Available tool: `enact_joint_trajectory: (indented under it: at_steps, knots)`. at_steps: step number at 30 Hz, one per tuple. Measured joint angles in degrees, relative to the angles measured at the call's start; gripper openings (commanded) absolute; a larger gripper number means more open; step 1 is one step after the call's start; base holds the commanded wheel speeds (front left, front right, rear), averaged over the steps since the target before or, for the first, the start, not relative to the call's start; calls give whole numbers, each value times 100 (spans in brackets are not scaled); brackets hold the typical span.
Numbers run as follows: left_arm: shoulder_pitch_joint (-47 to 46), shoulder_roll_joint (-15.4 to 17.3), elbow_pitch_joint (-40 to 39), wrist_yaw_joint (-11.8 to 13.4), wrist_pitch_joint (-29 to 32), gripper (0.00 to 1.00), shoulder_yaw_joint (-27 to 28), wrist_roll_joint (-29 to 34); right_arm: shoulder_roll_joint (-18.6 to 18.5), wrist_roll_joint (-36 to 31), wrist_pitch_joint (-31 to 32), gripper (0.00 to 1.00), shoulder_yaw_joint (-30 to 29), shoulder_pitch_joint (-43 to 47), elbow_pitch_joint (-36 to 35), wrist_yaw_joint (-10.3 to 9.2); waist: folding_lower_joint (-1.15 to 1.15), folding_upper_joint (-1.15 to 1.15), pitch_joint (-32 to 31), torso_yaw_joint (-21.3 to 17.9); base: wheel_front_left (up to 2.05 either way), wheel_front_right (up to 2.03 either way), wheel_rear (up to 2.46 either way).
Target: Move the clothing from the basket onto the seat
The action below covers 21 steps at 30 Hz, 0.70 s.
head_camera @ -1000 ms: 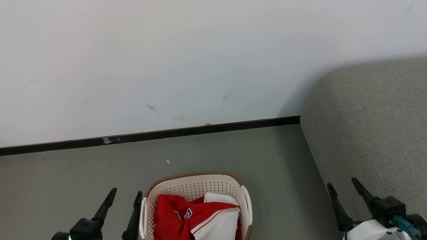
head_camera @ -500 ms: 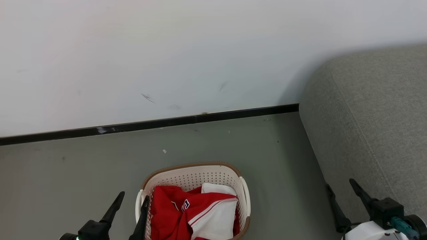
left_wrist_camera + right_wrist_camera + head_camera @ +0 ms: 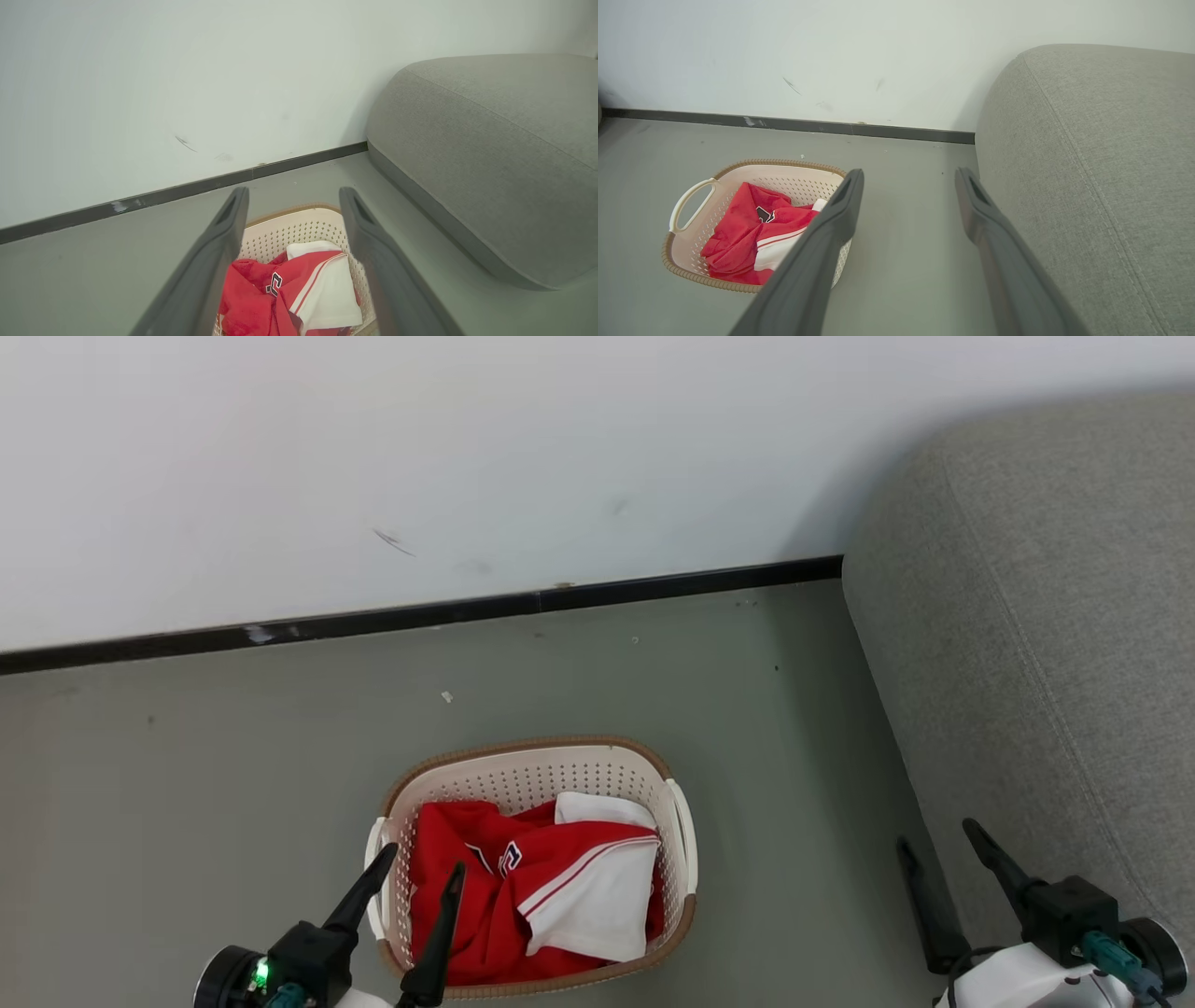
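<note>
**Head view.** The basket, an oval of cream perforated plastic with a brown woven-look rim and white handles, stood on the grey floor. My left hand covered its near-left rim, so I could not trace that edge. The clothing, a soft red jersey with a white sleeve and white trim stripes, lay crumpled inside the basket. Its crest was folded, and I made out only part of a white-edged letter. The left hand stood open and empty, one dark finger by the basket's left handle and the other across the jersey. Whether either finger touched, I could not tell. The right hand was likewise open and empty, well right of the basket and just beside the seat. The seat, grey woven fabric with a rounded edge and a stitched seam, rose right of the basket and ran out of frame. Behind the basket, a dark skirting met a scuffed pale wall.

**Left wrist view.** The bottom edge cut off the basket's near half.
</note>
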Motion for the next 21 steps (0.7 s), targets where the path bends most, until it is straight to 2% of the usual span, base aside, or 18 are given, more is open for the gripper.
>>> enact_joint_trajectory:
  at_steps: [8, 15, 21]
  knots:
    - [-478, -1, 212, 0, 42, 100, -299, 232, 3, 13, 0, 100, 21, -209, -62, 0, 0, 0, 451, -26, 0, 0, 0]
    - [-1067, -5, 459, 1, 438, 100, -427, 436, 8, 14, 0, 100, 97, -501, -209, 0, 0, 0, 911, -61, 0, 0, 0]
    - [-1528, -15, 787, 111, 929, 100, -485, 678, 10, 30, -1, 100, 108, -805, -314, 1, 0, 0, 1336, -110, 0, 0, 0]
